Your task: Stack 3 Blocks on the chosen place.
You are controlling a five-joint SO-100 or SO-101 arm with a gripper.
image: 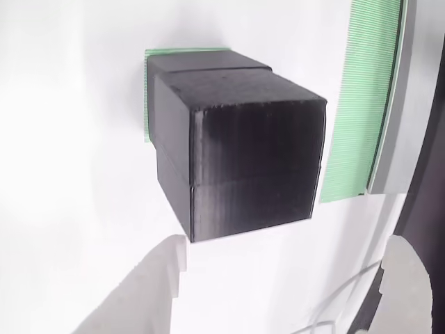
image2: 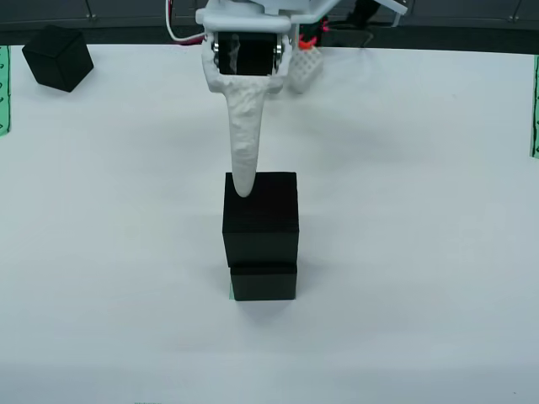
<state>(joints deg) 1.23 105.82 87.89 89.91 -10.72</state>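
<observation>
Looks like 2 blocks stacked on the green patch mid-table, 3rd cube waiting by the far-left corner, gripper wide open, holding nothing, probably just clear of the stack.

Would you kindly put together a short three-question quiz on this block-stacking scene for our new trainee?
1. True or false: in the front view, two black blocks stand stacked, upper block on lower block.
2. Where does the third block sit in the front view? A) top left, apart from the stack B) on the stack C) in the tool
3. Fill in: the patch under the stack is striped white and ____.

Key: 1 true; 2 A; 3 green.
</observation>
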